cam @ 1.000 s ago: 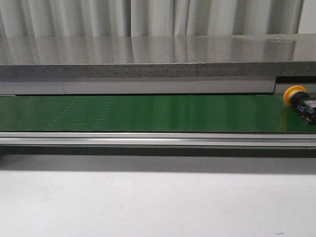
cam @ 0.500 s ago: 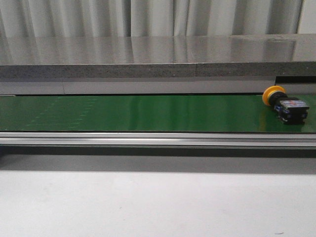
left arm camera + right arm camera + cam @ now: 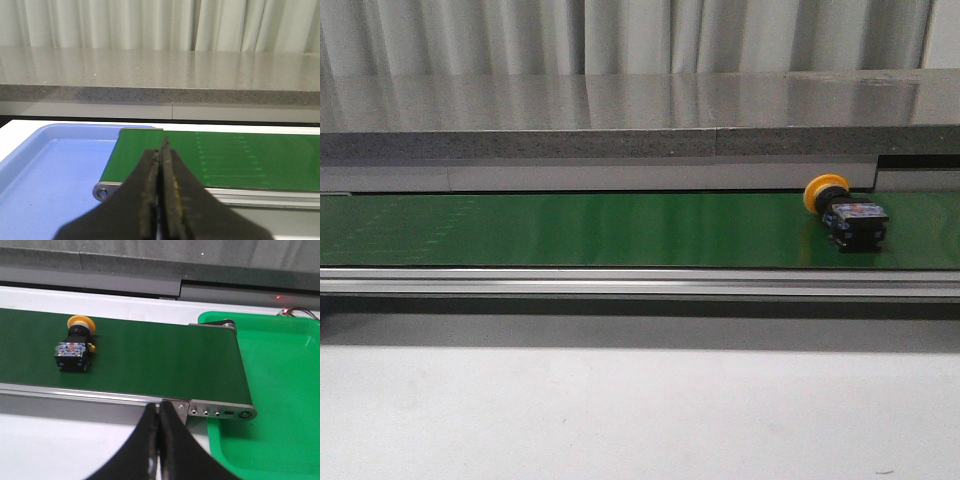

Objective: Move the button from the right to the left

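Observation:
The button (image 3: 845, 213), with a yellow-orange cap and a black body, lies on its side on the green conveyor belt (image 3: 600, 230) toward the right. It also shows in the right wrist view (image 3: 75, 345), lying on the belt away from the belt's end. My right gripper (image 3: 159, 412) is shut and empty, on the near side of the belt's front rail. My left gripper (image 3: 161, 155) is shut and empty, near the belt's left end (image 3: 210, 160). Neither gripper shows in the front view.
A blue tray (image 3: 50, 175) sits past the belt's left end. A green tray (image 3: 280, 390) sits past its right end. A grey stone ledge (image 3: 620, 115) runs behind the belt. A metal rail (image 3: 640, 283) runs along the belt's front, with white table (image 3: 620, 420) before it.
The button has travelled leftward along the belt, from the frame's right edge to a spot well inside it. No gripper has come into the front view.

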{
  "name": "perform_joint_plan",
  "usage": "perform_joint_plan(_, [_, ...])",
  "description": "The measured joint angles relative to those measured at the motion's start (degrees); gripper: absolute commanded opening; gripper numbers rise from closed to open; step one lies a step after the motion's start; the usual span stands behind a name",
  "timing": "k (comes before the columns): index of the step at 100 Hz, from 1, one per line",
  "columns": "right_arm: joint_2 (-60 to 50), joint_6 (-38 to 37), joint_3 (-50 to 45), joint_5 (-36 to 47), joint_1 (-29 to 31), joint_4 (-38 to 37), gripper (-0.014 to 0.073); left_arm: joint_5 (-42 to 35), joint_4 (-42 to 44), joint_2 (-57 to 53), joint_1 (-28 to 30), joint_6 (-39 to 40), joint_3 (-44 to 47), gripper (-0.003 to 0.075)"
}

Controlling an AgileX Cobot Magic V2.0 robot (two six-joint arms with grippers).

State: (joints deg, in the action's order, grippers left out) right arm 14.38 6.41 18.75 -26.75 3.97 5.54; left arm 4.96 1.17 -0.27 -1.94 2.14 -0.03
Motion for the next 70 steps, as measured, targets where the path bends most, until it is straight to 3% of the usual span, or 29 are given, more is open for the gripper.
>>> perform_joint_plan(70, [-12.62, -0.11, -1.45, 2.18, 0.0, 0.24, -0.0067, 0.0, 0.0, 0.0, 0.0, 0.0, 0.0, -0.002])
